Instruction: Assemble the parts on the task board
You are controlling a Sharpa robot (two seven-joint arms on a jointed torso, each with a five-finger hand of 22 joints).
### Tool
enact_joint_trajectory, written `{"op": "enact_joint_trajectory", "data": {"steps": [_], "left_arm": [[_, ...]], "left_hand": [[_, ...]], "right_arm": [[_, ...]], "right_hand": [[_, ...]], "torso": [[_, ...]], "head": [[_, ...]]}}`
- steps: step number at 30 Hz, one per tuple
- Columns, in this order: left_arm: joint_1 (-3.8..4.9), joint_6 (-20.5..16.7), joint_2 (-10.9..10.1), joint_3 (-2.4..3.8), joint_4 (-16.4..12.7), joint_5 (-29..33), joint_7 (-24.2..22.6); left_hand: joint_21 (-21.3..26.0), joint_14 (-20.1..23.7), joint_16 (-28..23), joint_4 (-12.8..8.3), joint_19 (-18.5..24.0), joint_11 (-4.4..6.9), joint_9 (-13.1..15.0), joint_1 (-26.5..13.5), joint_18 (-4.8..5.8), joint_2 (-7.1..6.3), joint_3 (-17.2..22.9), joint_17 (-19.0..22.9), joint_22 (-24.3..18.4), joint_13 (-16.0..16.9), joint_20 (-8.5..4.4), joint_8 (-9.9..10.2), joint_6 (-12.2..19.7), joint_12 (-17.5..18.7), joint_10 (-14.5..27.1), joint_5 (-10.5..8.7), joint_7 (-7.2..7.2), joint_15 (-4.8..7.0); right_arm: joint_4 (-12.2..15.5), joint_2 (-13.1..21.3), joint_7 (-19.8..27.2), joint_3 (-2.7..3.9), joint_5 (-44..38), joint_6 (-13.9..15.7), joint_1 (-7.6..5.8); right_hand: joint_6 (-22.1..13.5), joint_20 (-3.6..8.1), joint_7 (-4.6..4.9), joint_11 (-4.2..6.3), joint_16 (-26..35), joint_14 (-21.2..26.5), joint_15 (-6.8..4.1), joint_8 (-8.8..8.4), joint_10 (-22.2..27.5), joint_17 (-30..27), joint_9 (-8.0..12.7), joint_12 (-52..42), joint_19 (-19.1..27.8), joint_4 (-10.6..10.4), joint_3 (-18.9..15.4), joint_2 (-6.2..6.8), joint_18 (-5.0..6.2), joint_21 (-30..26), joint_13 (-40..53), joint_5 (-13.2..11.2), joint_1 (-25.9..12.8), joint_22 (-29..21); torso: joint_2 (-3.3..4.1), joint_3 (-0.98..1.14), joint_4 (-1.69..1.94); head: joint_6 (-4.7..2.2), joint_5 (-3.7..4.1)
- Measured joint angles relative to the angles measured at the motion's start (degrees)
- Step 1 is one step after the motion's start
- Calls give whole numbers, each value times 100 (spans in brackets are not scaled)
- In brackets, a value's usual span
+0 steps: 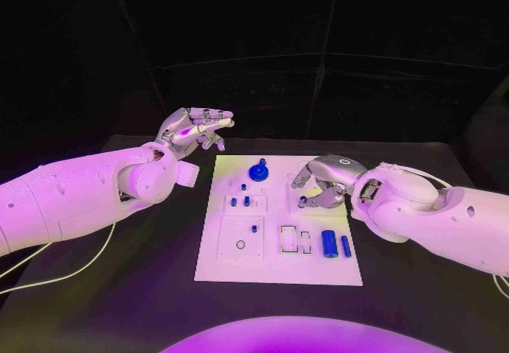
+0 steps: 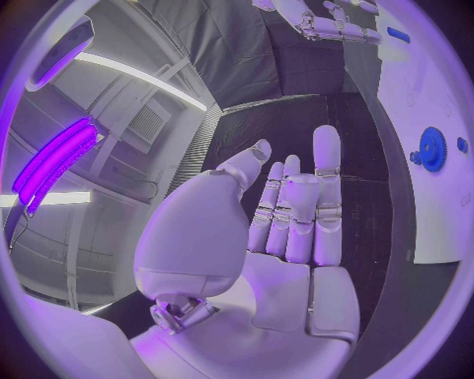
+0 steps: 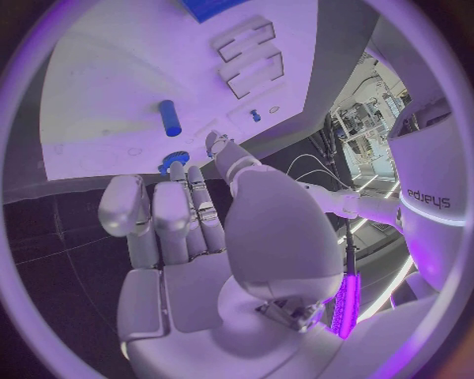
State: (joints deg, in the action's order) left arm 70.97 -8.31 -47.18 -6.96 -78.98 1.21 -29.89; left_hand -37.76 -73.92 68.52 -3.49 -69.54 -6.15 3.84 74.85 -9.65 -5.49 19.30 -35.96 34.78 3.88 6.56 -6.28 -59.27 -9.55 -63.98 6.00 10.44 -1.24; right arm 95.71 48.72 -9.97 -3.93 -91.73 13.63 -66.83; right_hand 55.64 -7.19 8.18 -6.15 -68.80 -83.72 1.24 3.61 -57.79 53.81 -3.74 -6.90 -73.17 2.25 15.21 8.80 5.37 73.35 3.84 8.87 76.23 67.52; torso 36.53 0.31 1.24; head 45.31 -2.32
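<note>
The white task board lies in the middle of the table. A blue gear stands at its far end, with two small blue pegs nearer. Two blue cylinders lie near its right edge. My right hand hovers over the board's right side with fingers bent down, holding nothing; a small blue piece lies just below its fingertips. My left hand is raised beyond the board's far left corner, empty. In the right wrist view the gear shows past the fingertips.
The board carries raised square plates and small rectangular recesses. Black table surrounds the board on all sides. A white cable trails across the table at the left. The left wrist view shows the gear and my right hand.
</note>
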Motion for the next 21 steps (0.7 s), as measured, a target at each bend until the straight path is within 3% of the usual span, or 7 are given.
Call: {"op": "enact_joint_trajectory", "data": {"steps": [6,13,21], "left_arm": [[-1,12,17,-6,4,0,2],[-1,20,19,-11,13,0,5],[-1,27,20,-13,19,0,7]], "left_hand": [[0,0,0,0,0,0,0,0,0,0,0,0,0,0,0,0,0,0,0,0,0,0],[0,0,0,0,0,0,0,0,0,0,0,0,1,0,0,0,0,0,0,0,0,0],[0,0,0,0,0,0,0,0,0,0,0,-1,1,0,0,0,0,0,0,0,0,0]], "right_arm": [[-114,-64,-51,-1,-21,-254,-7],[-239,-163,-114,-5,-105,-538,-9],[-340,-258,-187,-9,-190,-824,-6]], "right_hand": [[-30,-7,-30,-10,11,0,0,0,91,-70,-1,-88,8,-15,-212,-24,0,-46,0,0,86,-67],[-24,-7,-35,-18,12,0,0,0,99,-74,-14,-246,8,6,-284,-191,0,-46,1,33,252,-63],[206,43,39,81,-11,-23,-23,34,-237,-66,-22,-447,-154,46,-221,-373,-1,83,1,-40,434,137]], "torso": [[4,8,5],[7,8,12],[7,8,12]], "head": [[-4,-2],[6,-9],[12,-20]]}}
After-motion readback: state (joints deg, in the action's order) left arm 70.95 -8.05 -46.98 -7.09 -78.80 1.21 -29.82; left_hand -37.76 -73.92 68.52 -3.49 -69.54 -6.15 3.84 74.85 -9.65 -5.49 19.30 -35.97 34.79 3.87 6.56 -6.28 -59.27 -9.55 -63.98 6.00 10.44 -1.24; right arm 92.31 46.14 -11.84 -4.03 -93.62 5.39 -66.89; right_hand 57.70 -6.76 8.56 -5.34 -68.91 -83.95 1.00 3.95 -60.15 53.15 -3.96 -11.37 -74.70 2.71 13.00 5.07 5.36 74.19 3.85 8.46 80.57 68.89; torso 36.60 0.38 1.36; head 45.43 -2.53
